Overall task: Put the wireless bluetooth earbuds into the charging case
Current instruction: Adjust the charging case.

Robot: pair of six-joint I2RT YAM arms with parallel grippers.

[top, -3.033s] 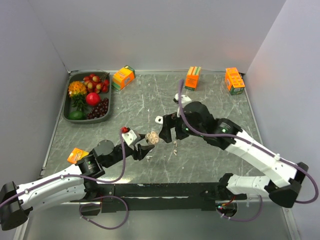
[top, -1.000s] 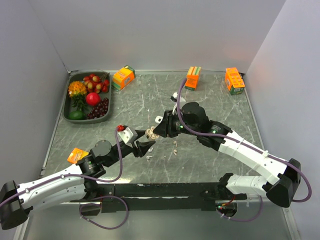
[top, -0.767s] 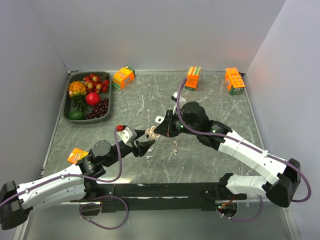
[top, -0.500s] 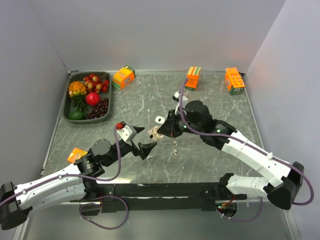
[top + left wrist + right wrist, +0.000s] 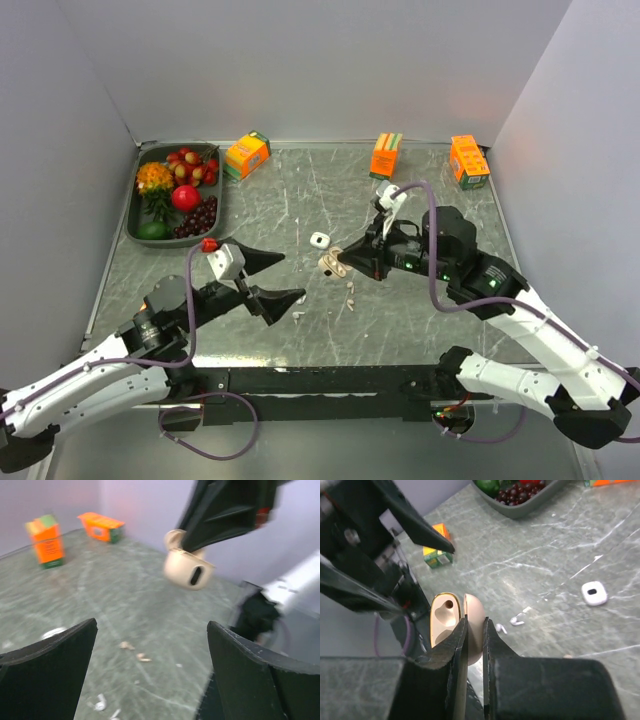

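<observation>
The tan charging case (image 5: 333,262) hangs above the middle of the table with its two halves hinged open. My right gripper (image 5: 348,262) is shut on it. In the right wrist view the fingers clamp the rounded half, and the other half of the case (image 5: 442,617) shows its cavities beside the gripper (image 5: 475,621). My left gripper (image 5: 293,275) stands wide open just left of the case, with nothing between its fingers. In the left wrist view the case (image 5: 189,570) floats ahead of the gripper (image 5: 152,625). White earbuds (image 5: 350,291) (image 5: 517,621) lie loose on the table below.
A small white case (image 5: 319,240) lies beyond the tan one. A grey tray (image 5: 170,242) of fruit sits at the back left. Orange cartons (image 5: 247,154) (image 5: 385,155) (image 5: 468,161) stand along the back edge. Another earbud (image 5: 298,315) lies near the left fingers.
My left gripper has opened, let go of the case and risen. My right gripper has closed on the case and risen a little.
</observation>
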